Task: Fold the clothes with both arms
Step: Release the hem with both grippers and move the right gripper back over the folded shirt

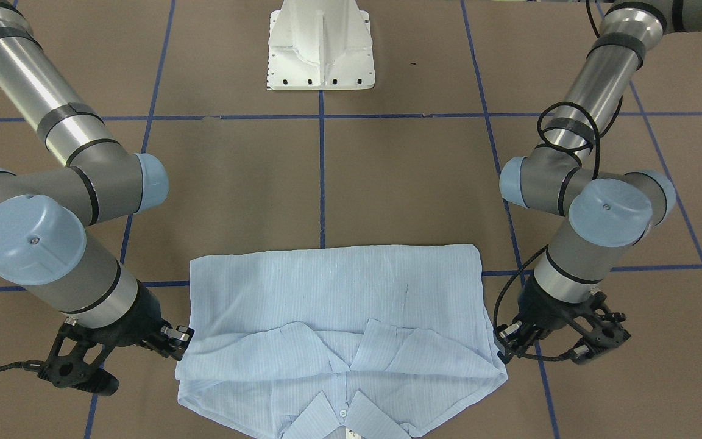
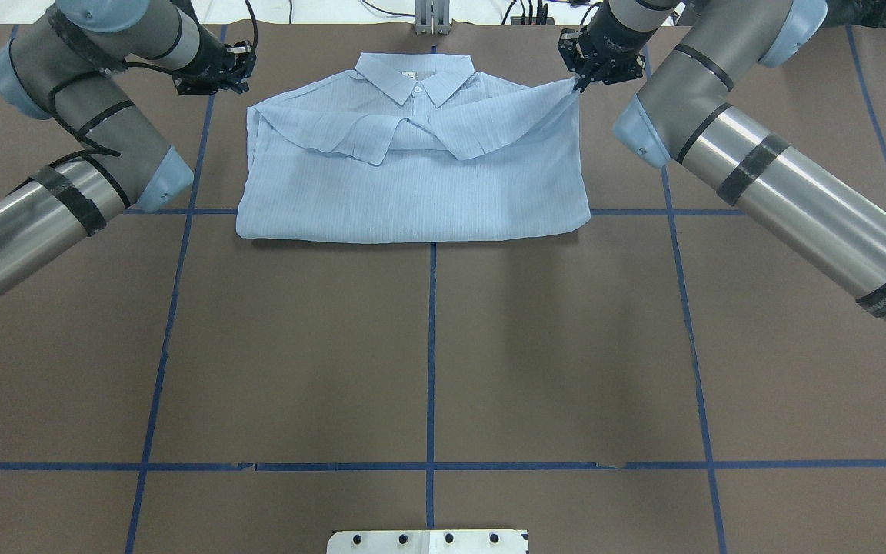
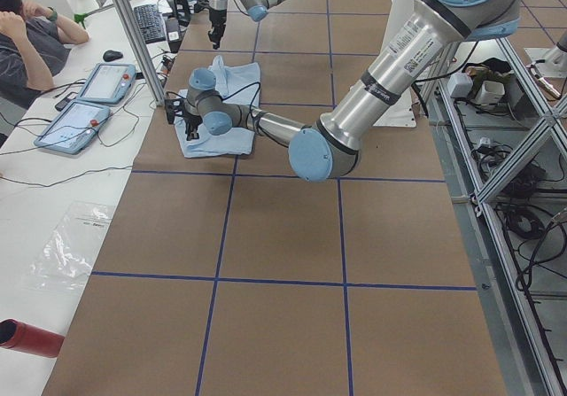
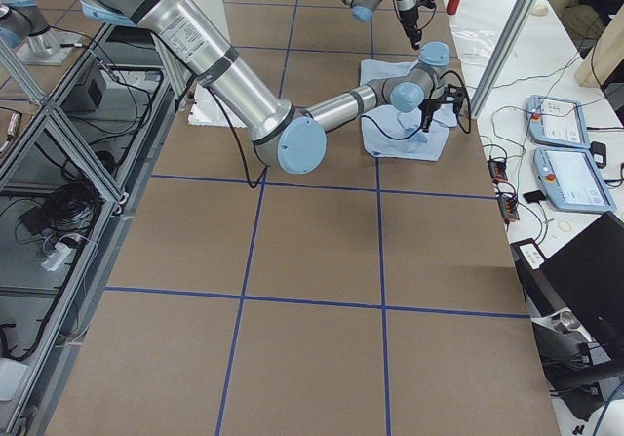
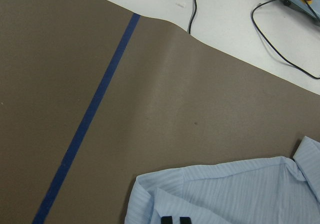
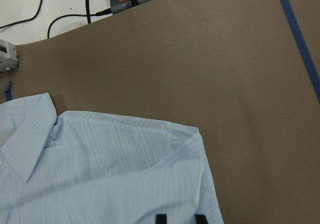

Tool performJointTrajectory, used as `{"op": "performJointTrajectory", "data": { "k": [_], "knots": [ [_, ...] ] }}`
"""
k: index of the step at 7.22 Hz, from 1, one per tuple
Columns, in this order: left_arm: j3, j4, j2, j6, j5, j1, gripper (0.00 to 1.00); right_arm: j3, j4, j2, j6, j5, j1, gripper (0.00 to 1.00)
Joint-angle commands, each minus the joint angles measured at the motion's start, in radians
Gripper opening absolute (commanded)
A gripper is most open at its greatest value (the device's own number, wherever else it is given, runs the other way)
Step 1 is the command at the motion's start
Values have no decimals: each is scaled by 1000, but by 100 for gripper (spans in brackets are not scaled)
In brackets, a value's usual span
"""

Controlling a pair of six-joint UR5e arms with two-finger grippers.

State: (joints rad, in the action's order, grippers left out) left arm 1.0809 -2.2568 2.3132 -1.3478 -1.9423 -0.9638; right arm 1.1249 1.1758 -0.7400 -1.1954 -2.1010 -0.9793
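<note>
1. Shirt: folded to a tidy rectangle, front up, flat on the table on the side far from the robot, collar toward the far edge, two flaps meeting across the chest.
2. Left gripper: poised over the shirt's left shoulder, fingertips drawn close with only a sliver between. Pinching cloth or not: cannot tell.
3. Right gripper: poised over the right shoulder edge, fingertips nearly closed, seemingly pinching the cloth there.
4. Step in hand, judging from the lie of things: late in the fold, with sleeves and hem seemingly tucked in. Either readying a last halving from the shoulders or letting go there.
5. Next, for a halving: take both shoulder corners together, lift evenly, and carry them in step toward the near hem. Keep the thin cloth just taut enough to avoid sagging or dragging the flaps askew.
</note>
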Motion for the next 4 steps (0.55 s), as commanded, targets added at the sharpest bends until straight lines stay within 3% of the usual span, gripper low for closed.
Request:
{"op": "performJointTrajectory", "data": {
  "k": [1,2,4],
  "knots": [
    [5,-3,-6,4,-1,-3,100,0,-7,-1,2,22,2,100],
    [11,2,-8,4,-4,-3,99,12,-13,-24,2,24,13,100],
    [50,13,-12,-1,-4,-4,99,122,-59,-151,-18,35,105,100]
  ]
}}
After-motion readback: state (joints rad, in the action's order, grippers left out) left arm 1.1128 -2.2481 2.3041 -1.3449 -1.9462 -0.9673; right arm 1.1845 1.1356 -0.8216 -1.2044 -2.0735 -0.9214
